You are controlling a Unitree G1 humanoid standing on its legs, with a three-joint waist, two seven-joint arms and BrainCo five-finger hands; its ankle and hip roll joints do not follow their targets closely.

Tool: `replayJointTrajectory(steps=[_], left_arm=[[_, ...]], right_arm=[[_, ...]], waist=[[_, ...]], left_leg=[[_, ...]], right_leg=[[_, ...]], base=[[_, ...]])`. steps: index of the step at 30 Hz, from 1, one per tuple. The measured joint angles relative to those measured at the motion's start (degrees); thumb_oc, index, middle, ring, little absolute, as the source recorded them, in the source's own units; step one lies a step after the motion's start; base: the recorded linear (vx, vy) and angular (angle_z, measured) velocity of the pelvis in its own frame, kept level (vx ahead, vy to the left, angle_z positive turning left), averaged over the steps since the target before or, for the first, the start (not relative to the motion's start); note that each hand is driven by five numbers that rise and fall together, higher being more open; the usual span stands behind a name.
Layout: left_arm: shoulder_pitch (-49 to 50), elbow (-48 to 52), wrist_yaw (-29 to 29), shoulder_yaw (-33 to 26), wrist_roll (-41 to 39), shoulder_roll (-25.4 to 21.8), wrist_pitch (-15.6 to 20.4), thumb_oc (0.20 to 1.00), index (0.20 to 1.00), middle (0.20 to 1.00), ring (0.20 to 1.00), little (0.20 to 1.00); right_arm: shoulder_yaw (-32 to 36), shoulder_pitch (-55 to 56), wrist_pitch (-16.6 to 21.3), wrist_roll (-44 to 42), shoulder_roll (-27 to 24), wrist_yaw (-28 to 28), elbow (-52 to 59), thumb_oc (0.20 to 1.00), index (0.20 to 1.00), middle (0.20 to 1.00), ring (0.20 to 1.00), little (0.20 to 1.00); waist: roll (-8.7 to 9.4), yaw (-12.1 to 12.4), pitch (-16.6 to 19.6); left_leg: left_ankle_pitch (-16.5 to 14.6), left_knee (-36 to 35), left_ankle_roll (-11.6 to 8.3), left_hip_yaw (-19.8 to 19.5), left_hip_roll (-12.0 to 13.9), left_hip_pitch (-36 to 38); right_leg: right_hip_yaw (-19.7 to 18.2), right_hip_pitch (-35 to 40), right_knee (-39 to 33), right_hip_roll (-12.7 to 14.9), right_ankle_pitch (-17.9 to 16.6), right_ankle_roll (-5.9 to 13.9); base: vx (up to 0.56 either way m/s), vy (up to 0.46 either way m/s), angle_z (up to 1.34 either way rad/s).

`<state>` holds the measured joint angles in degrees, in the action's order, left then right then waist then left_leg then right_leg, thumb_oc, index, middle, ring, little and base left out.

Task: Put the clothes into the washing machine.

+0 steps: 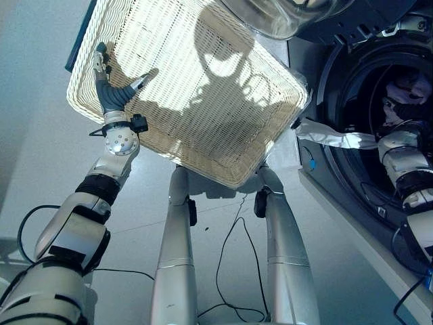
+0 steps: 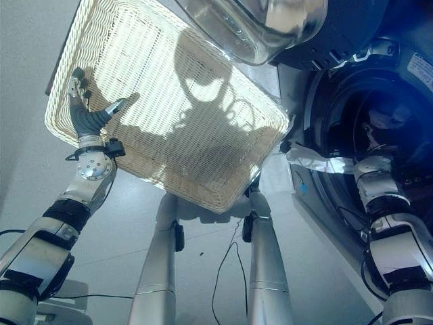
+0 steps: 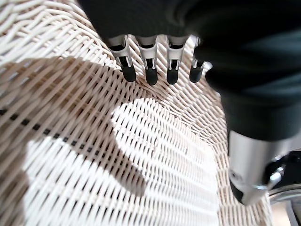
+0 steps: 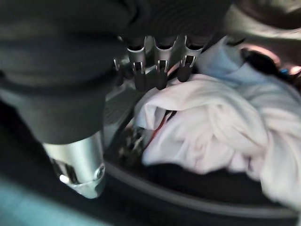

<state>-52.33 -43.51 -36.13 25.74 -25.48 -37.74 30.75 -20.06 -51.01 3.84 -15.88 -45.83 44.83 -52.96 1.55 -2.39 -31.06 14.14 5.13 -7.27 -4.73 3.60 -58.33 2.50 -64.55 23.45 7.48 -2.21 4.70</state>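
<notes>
Inside washing machine (image 1: pixel 406 40) drum, right hand (image 4: pixel 155 70) open above clothes (image 4: pixel 211 127), left hand (image 1: pixel 108 88) open over basket (image 1: pixel 203 135) edge.

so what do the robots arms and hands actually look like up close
Both arms are silver-grey shells broken by black bands at the joints. The left hand has a dark ribbed cover over its back and wrist, above a round silver perforated wrist joint. Its fingers are silver with dark tips and black slots. The right hand has the same dark cover, plus a silver thumb.

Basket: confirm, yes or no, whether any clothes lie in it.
No: the wicker basket shows bare weave and shadows, with the left hand open over it.
</notes>
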Motion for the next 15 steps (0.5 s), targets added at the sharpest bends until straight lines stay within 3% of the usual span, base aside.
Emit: replayJointTrajectory(steps=[2,3,8,15], left_arm=[[0.00,0.00,0.00,0.00,0.00,0.00,0.00,1.000,1.000,1.000,1.000,1.000],[2.42,0.04,-0.10,-0.10,0.04,1.86,-0.05,1.000,1.000,1.000,1.000,1.000],[9.05,0.91,0.50,-3.73,2.31,5.43,-1.23,1.000,1.000,1.000,1.000,1.000],[11.98,-0.55,4.56,-4.59,2.32,6.28,-1.90,1.000,1.000,1.000,1.000,1.000]], right_arm=[[0.00,0.00,0.00,0.00,0.00,0.00,0.00,1.000,1.000,1.000,1.000,1.000],[-0.01,3.82,0.02,2.10,2.86,0.60,3.28,1.000,1.000,1.000,1.000,1.000],[-1.39,12.45,-0.18,8.42,7.47,0.79,11.11,1.000,1.000,1.000,1.000,1.000],[-3.34,17.43,0.74,14.96,9.60,-1.51,7.06,1.000,1.000,1.000,1.000,1.000]], waist=[[0.00,0.00,0.00],[0.01,-0.29,0.00],[0.19,-1.72,-0.05],[0.24,-1.53,0.96]], left_leg=[[0.00,0.00,0.00,0.00,0.00,0.00],[-0.07,-0.11,0.00,0.32,-0.11,1.88],[-1.44,1.12,0.45,1.61,-0.29,7.42],[-3.12,0.49,0.97,2.87,-0.33,15.35]], right_leg=[[0.00,0.00,0.00,0.00,0.00,0.00],[-0.37,1.36,0.53,0.08,0.24,-0.09],[-1.02,7.13,0.24,0.30,0.34,0.03],[-1.74,14.93,-1.46,0.45,0.91,0.96]], base=[[0.00,0.000,0.00],[0.00,0.000,0.00],[-0.07,0.076,-0.04],[-0.03,0.024,-0.05]])
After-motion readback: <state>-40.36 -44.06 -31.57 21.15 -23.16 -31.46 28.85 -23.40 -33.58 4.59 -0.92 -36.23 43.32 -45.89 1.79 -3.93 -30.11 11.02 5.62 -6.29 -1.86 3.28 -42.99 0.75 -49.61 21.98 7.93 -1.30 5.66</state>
